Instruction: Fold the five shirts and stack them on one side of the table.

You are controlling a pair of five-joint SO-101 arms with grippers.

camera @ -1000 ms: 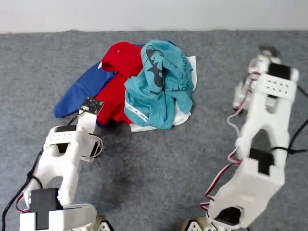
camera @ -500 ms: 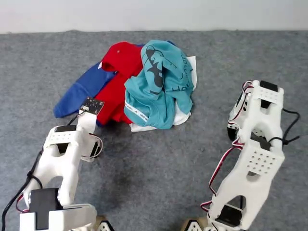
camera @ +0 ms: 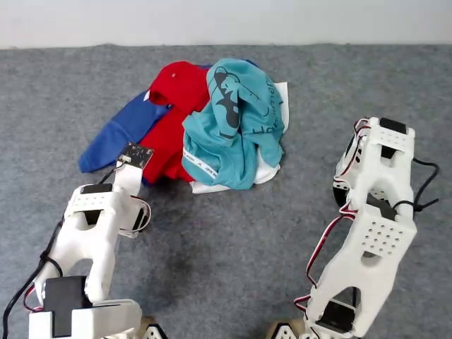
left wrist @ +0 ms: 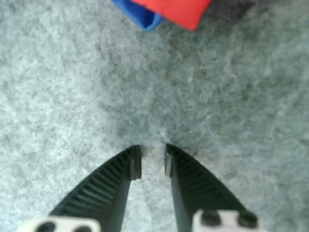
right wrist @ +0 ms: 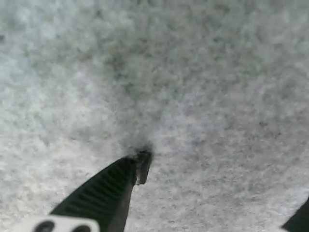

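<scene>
- Shirts (camera: 224, 123) lie heaped, unfolded, at upper centre of the worktop (camera: 212, 240).
- Left gripper (left wrist: 152, 159), barely apart and empty, sits nearer, by the heap's lower-left edge.
- Right gripper (right wrist: 219, 193), spread wide, well to its right.

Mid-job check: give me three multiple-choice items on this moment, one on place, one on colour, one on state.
1. Which shirt lies on top of the others?
A. teal shirt
B. blue
C. red

2. What colour is the shirt peeking out under it, on the right arm's side?
A. yellow
B. white
C. black

3. How is the right gripper?
A. shut on a shirt
B. open and empty
C. shut on nothing

1 A: it drapes over the rest in the high view.
2 B: the white shirt shows at the teal one's edge.
3 B: its jaws stand far apart over the grey table cover.
</scene>
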